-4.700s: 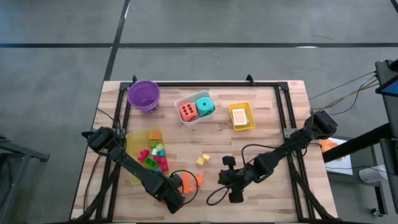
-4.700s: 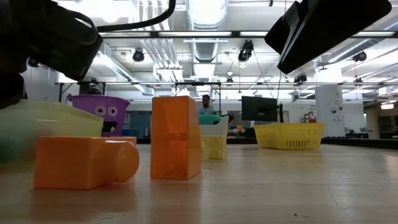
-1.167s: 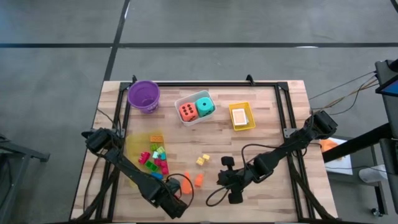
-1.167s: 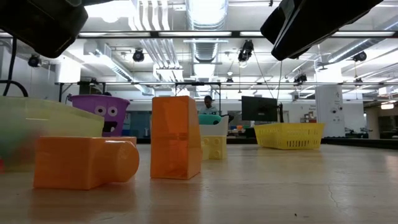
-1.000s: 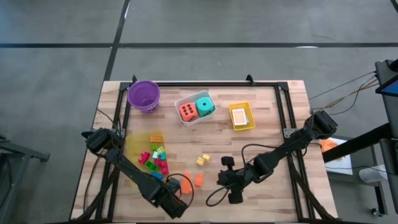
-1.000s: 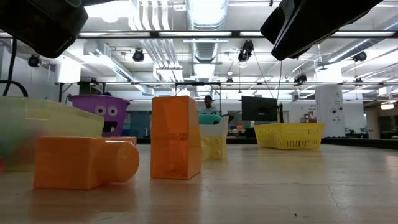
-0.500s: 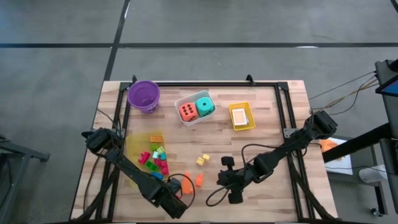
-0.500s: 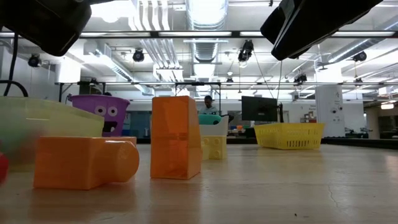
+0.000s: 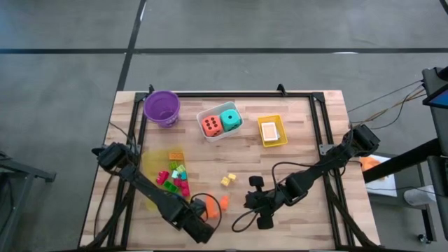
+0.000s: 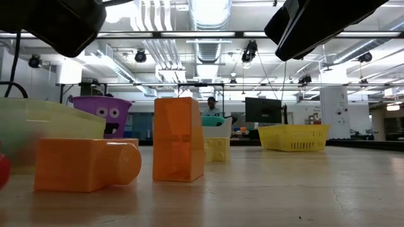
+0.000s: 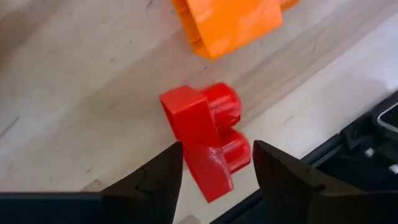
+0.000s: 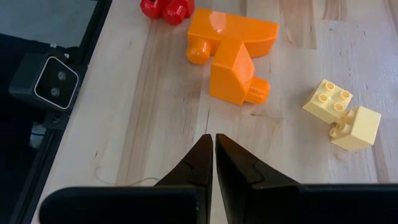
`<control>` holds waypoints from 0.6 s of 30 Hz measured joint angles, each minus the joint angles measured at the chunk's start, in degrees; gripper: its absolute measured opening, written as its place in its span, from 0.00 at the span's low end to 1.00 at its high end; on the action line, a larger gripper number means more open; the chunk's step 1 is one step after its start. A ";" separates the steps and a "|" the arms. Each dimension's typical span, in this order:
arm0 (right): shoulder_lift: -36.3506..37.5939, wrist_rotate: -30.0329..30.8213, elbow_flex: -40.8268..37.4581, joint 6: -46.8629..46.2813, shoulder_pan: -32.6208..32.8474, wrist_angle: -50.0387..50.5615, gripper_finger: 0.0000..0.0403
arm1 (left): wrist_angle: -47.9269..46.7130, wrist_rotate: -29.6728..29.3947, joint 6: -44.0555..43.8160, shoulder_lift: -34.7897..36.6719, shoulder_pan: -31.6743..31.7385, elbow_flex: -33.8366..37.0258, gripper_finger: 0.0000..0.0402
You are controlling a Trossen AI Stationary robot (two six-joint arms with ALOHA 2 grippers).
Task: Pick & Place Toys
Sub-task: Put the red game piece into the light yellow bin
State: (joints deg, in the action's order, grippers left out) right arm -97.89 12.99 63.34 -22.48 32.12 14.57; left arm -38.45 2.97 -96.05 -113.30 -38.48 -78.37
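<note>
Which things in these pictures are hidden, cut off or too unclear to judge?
- Red block: hidden under the left arm in the high view; only a red sliver at the low view's left edge.
- Left pincer: open around that block in the left wrist view; contact cannot be judged.
- Yellow tray: what lies inside is too small in the high view.
- Pale bowl: blurred in the low view, contents unclear.

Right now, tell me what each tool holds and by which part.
Nothing is held. The left tool is open, hanging over the red block without touching it. The right tool is shut and empty.
</note>
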 joint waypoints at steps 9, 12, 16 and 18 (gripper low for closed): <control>0.00 0.00 0.01 0.02 0.00 -0.02 0.05 | 0.94 0.01 -2.41 -0.83 0.46 -0.02 0.43; 0.00 0.00 0.01 0.02 0.00 0.00 0.05 | 1.13 -0.01 -2.40 -1.18 0.59 -0.04 0.43; 0.00 0.00 0.01 0.02 0.00 0.02 0.05 | 1.17 -0.02 -1.00 -1.82 0.61 -0.04 0.43; 0.00 0.00 0.01 0.00 0.00 0.03 0.05 | 1.15 0.06 -0.29 -2.50 0.59 -0.04 0.43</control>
State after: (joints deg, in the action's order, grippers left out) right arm -97.89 12.99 63.35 -22.48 32.12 14.60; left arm -37.30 3.03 -96.34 -115.79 -37.89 -78.41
